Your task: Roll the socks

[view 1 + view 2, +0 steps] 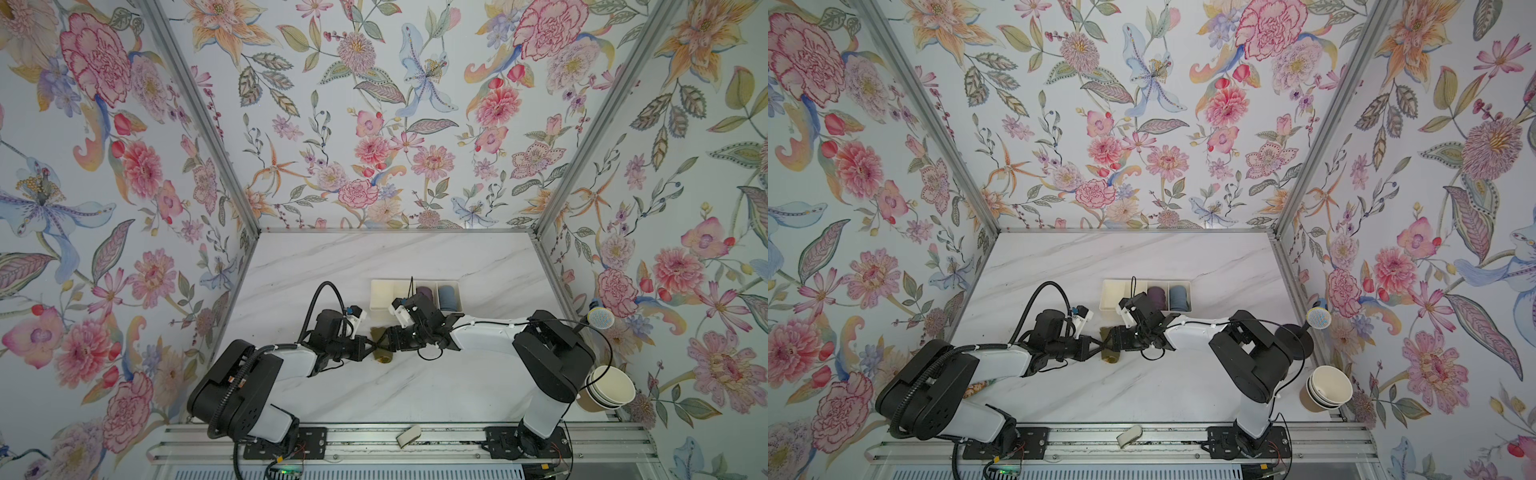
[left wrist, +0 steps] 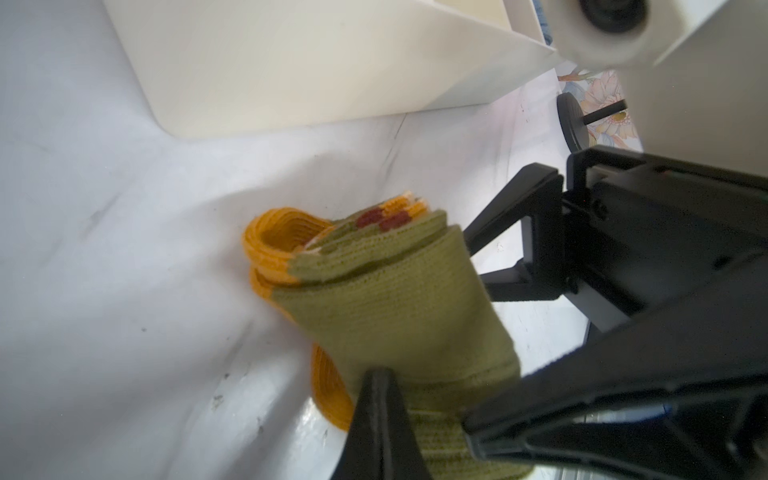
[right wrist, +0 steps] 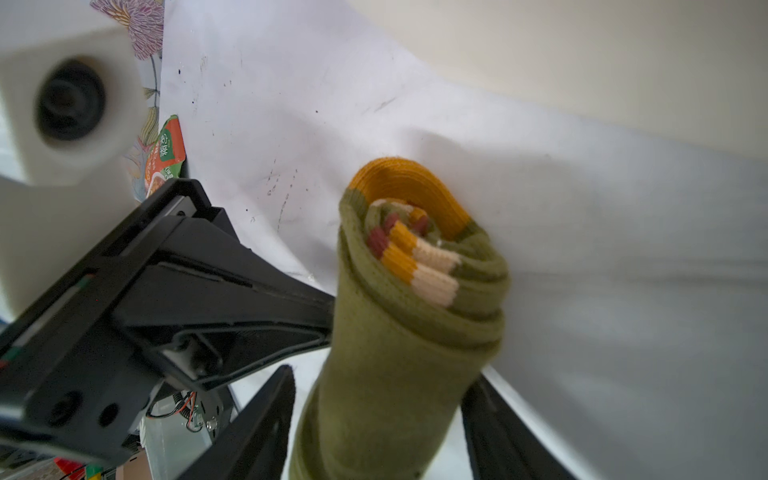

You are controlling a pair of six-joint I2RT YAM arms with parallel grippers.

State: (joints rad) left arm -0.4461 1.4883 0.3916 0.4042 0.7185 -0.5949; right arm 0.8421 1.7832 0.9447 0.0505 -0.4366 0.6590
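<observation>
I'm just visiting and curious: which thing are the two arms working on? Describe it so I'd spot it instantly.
On the white marble table, just in front of the cream divided tray, the left claw and right claw meet on a small olive-green sock roll. Unlike the plain purple roll and blue roll inside the tray, it sits outside and shows a mustard-yellow end.

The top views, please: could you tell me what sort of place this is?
Probably a robot test booth: floral wallpaper panels on aluminium framing enclose a marble-look table, and the left arm and right arm stand on a rail.
</observation>
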